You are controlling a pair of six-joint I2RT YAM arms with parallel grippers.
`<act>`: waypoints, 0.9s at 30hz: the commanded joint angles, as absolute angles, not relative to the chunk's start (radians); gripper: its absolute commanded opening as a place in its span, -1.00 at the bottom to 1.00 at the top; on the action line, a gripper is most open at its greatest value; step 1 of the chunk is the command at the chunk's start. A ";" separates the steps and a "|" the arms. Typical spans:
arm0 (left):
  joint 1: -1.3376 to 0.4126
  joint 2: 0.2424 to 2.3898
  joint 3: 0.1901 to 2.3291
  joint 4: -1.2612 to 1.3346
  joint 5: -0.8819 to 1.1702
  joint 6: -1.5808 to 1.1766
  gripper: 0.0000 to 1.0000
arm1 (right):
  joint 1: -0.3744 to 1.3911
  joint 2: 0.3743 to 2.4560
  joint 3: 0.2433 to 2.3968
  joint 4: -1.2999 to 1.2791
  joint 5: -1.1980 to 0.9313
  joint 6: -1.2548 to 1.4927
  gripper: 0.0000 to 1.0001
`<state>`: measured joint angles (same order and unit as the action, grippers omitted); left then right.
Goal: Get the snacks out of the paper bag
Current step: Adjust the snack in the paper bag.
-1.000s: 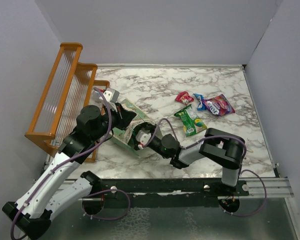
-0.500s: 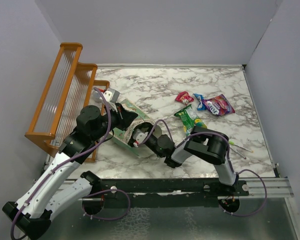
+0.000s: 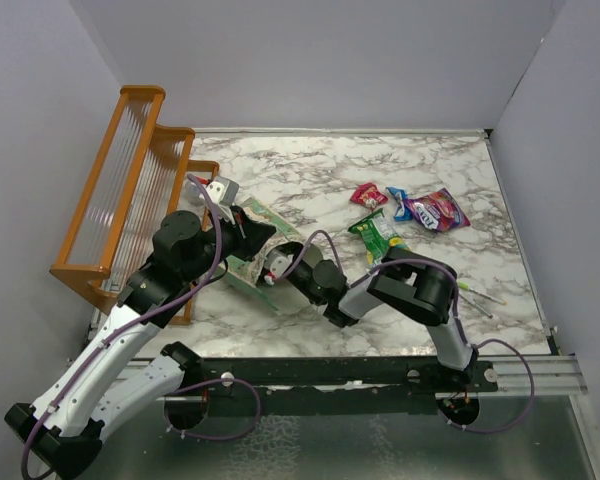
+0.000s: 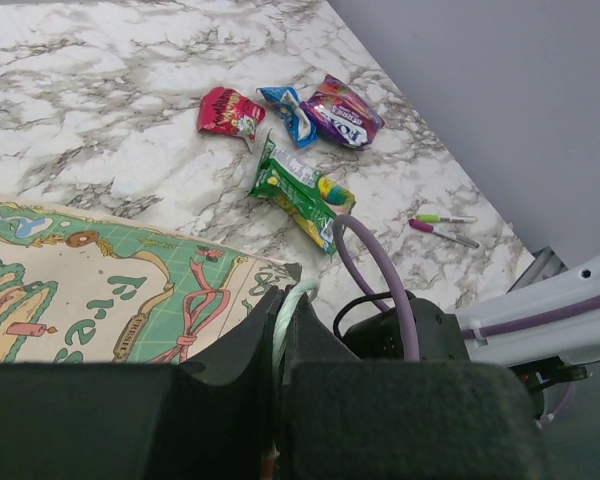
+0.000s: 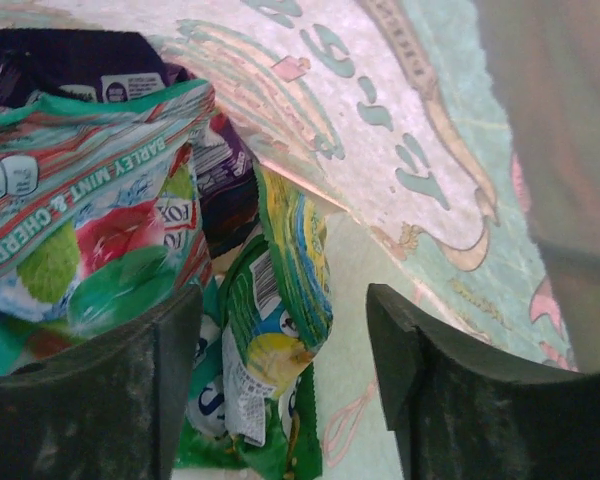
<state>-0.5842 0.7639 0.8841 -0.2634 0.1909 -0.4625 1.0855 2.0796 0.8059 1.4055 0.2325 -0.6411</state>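
With my left pincer [image 4: 278, 330] clamped on the rim of the paper bag [image 4: 110, 290] and my right pincer [image 5: 280, 310] spread apart inside it, I judge the green packet [image 5: 275, 350] in that gap light, slick and crinkly, best pinched flat across its middle.

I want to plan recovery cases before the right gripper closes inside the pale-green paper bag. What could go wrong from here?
1. The open right gripper straddles a green-and-yellow snack packet close to the pale-green paper bag wall; closing may pinch paper too, or catch the teal mint-and-cherry packet.
2. The left gripper seems to hold only the paper bag's rim; pulling might drag the bag.
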 commanded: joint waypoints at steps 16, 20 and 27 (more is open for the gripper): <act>-0.581 0.761 0.885 -0.250 0.183 -0.468 -1.00 | 1.066 1.855 0.685 1.152 -0.033 -0.483 -0.97; -0.581 0.767 0.896 -0.253 0.175 -0.465 -1.00 | 1.086 1.754 0.631 1.100 -0.078 -0.443 -0.98; -0.581 0.774 0.910 -0.266 0.157 -0.449 -1.00 | 1.104 1.550 0.575 0.985 -0.088 -0.317 -0.97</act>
<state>-0.5842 0.7723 0.8841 -0.2642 0.1860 -0.4614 1.0943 1.6665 0.5865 1.0428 -0.0334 -0.4252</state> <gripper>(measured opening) 0.019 0.018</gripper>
